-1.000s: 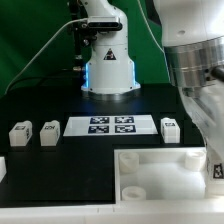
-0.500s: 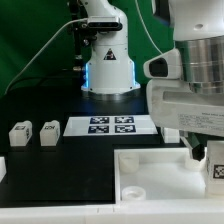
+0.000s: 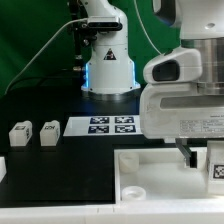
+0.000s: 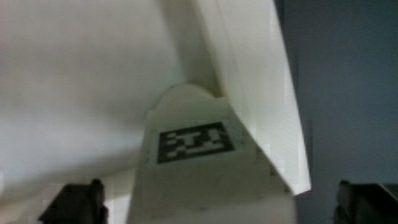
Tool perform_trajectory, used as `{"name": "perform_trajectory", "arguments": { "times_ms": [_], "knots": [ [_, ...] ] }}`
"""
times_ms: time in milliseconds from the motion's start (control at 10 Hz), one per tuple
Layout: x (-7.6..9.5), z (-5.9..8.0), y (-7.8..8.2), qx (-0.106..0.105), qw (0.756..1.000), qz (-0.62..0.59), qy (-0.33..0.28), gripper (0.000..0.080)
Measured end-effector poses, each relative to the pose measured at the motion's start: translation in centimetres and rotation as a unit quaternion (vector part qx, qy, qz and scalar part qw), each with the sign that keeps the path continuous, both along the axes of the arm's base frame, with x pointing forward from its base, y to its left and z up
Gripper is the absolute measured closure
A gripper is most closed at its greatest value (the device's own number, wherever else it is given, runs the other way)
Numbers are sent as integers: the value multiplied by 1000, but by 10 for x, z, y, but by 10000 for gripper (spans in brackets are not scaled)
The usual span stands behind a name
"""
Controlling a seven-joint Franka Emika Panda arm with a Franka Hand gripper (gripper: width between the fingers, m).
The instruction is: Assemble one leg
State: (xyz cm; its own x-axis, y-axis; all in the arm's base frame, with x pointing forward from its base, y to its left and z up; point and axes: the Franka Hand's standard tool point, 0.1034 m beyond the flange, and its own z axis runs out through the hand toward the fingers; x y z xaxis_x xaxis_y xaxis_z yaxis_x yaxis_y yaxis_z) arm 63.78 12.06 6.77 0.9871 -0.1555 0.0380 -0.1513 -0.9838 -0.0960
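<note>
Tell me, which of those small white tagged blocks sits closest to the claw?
The leg at the exterior view's right edge, by the white tray, just below the claw. The two legs at its left stand far off.

Black table (image 3: 60, 165), legs (image 3: 19, 133) (image 3: 48, 132), marker board (image 3: 110, 125), white tray (image 3: 150, 178)

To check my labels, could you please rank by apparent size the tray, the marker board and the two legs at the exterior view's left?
Tray: largest, also nearest the camera.
Marker board: partly hidden by the arm.
The two legs: alike, unranked.
</note>
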Motion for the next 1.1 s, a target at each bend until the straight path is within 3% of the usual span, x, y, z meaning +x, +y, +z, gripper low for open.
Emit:
{"name": "perform_trajectory", "arguments": {
  "times_ms": [100, 200, 300, 400, 600, 800, 1100],
  "knots": [
    [0, 0, 1, 4, 1000, -29, 3, 177],
    [0, 0, 2, 9, 998, -65, 7, 313],
    [-1, 0, 4, 17, 992, -126, 14, 313],
    [-3, -2, 2, 19, 986, -167, 23, 472],
    [-4, -3, -3, 31, 958, -284, 38, 498],
    [-4, -4, -4, 47, 906, -418, 55, 498],
    [-4, -6, -5, 79, 792, -600, 84, 501]
  ]
}}
